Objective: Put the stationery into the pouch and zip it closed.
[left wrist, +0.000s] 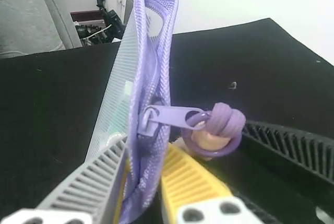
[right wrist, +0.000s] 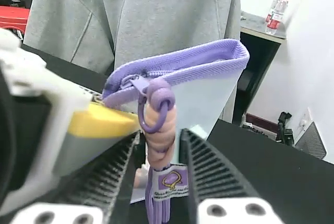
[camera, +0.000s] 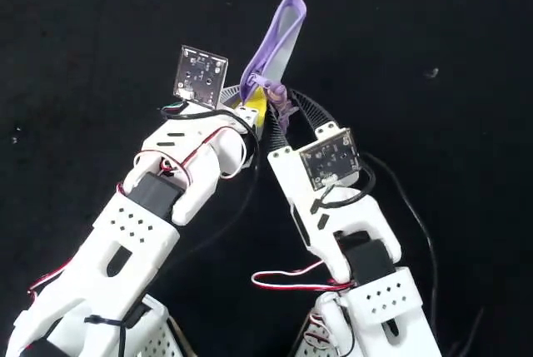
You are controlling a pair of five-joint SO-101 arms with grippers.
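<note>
The purple mesh pouch [camera: 279,32] stands on edge, lifted above the black table, and faint shapes show through its mesh side [left wrist: 112,104]. My left gripper [camera: 252,111] is shut on the pouch's near end, with the fabric pinched between its grey and yellow fingers [left wrist: 143,153]. The zip slider sits at that same end, with a knotted purple cord and a pink charm [left wrist: 219,125] hanging from it. My right gripper [camera: 283,120] is beside the left one, its black ribbed fingers closing around the charm [right wrist: 156,140]. The pouch [right wrist: 209,88] rises behind them.
Black cloth [camera: 433,124] covers the table all around the two arms. Red and white cables [camera: 283,278] loop near the right arm's base. A grey garment [right wrist: 130,20] hangs beyond the table's far edge, and bottles [right wrist: 276,7] stand on a shelf.
</note>
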